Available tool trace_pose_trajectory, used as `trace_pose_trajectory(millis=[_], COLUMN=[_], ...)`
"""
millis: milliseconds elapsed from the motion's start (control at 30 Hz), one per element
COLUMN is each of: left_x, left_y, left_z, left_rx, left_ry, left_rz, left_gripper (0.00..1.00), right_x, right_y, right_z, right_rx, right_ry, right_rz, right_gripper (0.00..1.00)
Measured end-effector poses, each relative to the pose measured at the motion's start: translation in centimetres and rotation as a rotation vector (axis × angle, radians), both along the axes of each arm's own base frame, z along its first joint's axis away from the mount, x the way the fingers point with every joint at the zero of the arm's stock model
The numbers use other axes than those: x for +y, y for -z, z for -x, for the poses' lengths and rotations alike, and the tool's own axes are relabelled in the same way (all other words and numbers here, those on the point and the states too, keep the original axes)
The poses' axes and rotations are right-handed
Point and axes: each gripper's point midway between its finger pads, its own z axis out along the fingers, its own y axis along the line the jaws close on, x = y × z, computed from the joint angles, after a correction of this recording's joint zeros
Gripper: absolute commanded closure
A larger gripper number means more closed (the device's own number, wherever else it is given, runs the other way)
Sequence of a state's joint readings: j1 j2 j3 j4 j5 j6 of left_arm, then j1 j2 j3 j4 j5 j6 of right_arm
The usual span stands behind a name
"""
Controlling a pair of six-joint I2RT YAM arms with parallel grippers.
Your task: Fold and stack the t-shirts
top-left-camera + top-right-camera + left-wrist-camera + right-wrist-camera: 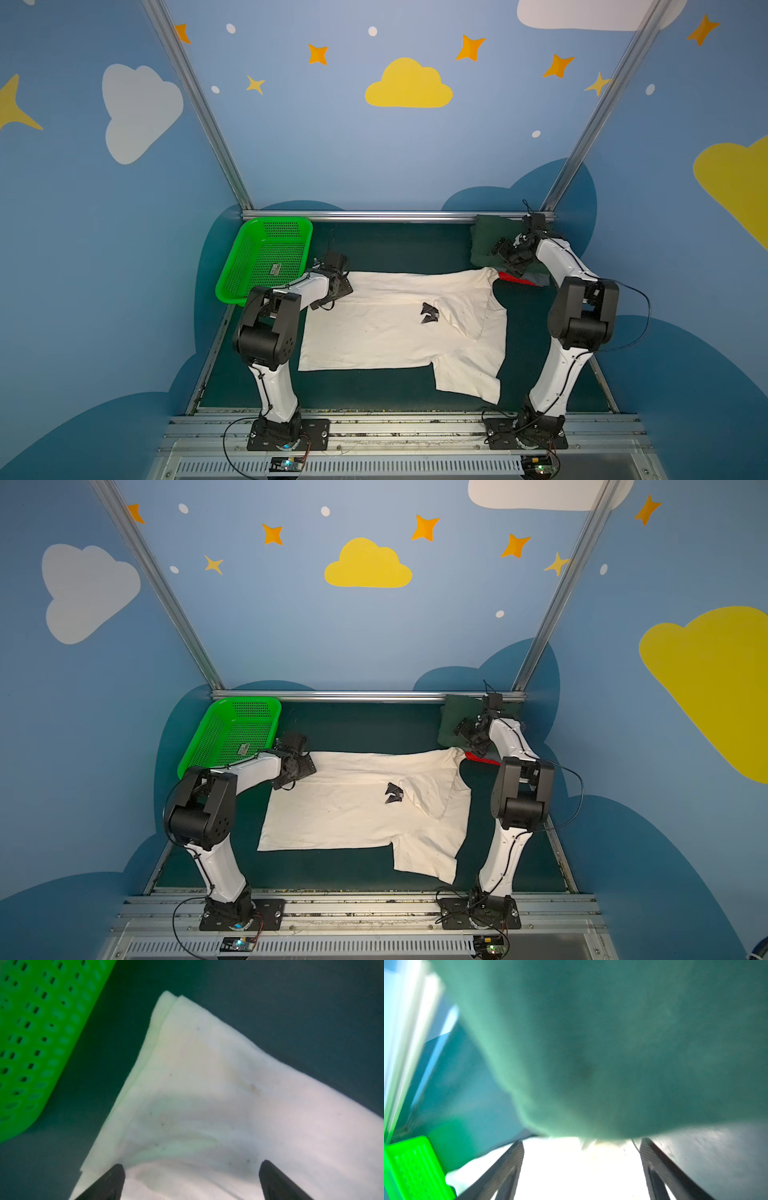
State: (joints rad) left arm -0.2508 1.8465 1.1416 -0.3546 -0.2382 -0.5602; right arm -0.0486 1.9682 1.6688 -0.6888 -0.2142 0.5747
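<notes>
The green basket (282, 229), left of centre in both top views, holds a small label (275, 269). The cream tee (386, 328) lies spread mid-frame on the desk (374, 249). The left claw (192, 1164) gapes open over the tee's corner. The right claw (581, 1141) stands open by the folded dark green tee (490, 241).

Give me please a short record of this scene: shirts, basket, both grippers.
cream tee: flat on the table, partly folded, one sleeve sticking out
other tees: dark green tee folded at the far right corner, red tee edge showing under it
basket: far left, no shirt inside
left gripper: open, over the cream tee's far left corner
right gripper: open, beside the dark green tee
</notes>
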Motion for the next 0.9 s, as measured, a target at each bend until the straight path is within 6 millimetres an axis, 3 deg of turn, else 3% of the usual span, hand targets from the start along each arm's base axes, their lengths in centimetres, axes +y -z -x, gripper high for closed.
trace_pose_trajectory(millis=[167, 333, 700, 900], left_x=[-1.2, -0.9, -1.5, -0.7], left_y=[-3.0, -5.1, -9.2, -9.8], left_z=[0.3, 1.1, 5.6, 9.3], left_rx=[-0.068, -0.116, -0.229, -0.260], left_ry=[0.044, 0.041, 0.059, 0.045], left_rz=[-0.008, -0.003, 0.054, 0.095], left_gripper=[0.00, 0.00, 0.00, 0.00], right_x=[1.4, 2.1, 1.3, 1.5], right_y=[-4.8, -7.1, -5.9, -4.0], right_z=[3.1, 6.6, 16.7, 21.8], right_rx=[-0.099, -0.150, -0.109, -0.080], right_ry=[-0.039, -0.064, -0.060, -0.066], right_rz=[0.040, 0.055, 0.094, 0.065], right_gripper=[0.04, 0.04, 0.02, 0.02])
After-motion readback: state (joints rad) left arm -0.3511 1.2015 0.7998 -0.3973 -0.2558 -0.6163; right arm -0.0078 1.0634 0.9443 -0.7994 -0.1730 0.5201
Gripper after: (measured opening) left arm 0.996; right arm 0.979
